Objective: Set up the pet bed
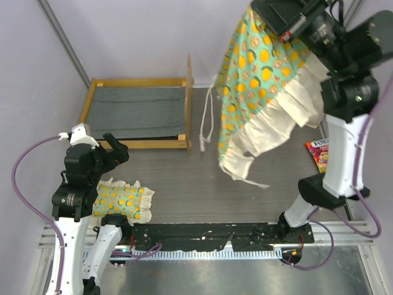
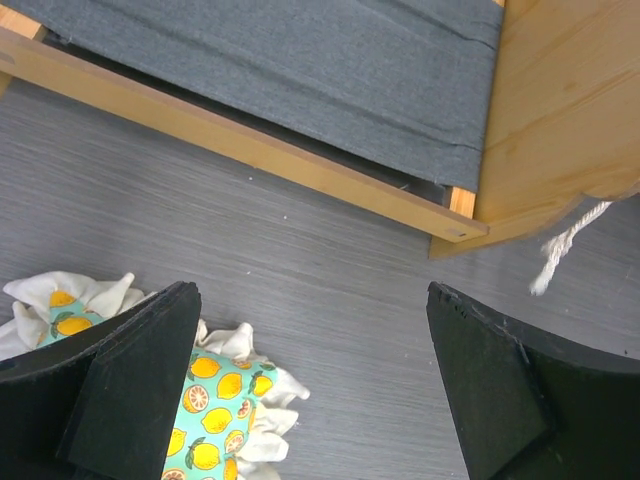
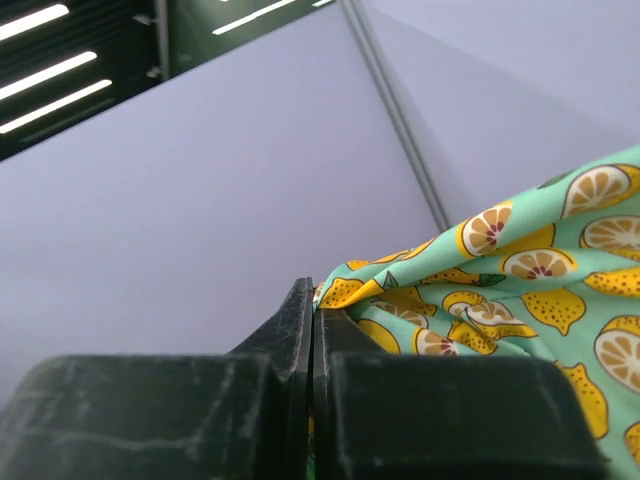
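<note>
1. My right pincer (image 3: 312,310) is clamped on the mattress cushion (image 1: 258,80), which hangs high, right of the bed frame (image 1: 138,82).
2. I'd carry it over the frame and lower slowly so the ruffles spread flat.
3. My left pincer (image 2: 310,385) gapes, empty, just on the frame's near side.

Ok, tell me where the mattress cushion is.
Top view, upper right: the mattress cushion hangs in the air, pinched in the right gripper, just right of the bed frame.

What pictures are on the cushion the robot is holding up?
The mattress cushion is mint green with lemons and orange slices, clearest in the right wrist view.
</note>
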Tool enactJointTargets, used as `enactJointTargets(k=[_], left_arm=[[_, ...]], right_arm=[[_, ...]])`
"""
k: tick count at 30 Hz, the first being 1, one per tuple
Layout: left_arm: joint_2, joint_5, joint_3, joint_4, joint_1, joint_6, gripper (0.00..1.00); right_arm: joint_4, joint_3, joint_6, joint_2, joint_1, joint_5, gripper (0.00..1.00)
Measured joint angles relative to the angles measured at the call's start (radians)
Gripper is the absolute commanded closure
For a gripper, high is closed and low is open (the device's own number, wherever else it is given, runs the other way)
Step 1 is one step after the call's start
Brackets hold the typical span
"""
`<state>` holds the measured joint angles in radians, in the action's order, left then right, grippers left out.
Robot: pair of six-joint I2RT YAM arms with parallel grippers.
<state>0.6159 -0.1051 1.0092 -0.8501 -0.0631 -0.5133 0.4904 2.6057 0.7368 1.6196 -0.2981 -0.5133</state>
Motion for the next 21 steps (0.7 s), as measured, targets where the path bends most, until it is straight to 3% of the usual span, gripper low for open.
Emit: enactJointTargets(k=[4,8,13,21], left_arm=[[0.005,0.035,0.0,0.044,0.0,-0.021,0.0],[0.02,0.165,-0.016,0.187,0.0,-0.103,0.0],[0.095,0.4,-0.101,0.513,-0.002,-0.325,0.0],[0.193,0.484,-0.287,0.877,-0.148,-0.579,0.0]], right_arm=[[-0.216,0.061,0.165,0.161,-0.05,-0.045,0.99],[-0.263,0.024,0.207,0.252,-0.133,-0.05,0.99],[-0.267,-0.095,0.2,0.24,-0.204,-0.072,0.99],[-0.269,-0.171,0.163,0.166,-0.209,-0.084,0.99]])
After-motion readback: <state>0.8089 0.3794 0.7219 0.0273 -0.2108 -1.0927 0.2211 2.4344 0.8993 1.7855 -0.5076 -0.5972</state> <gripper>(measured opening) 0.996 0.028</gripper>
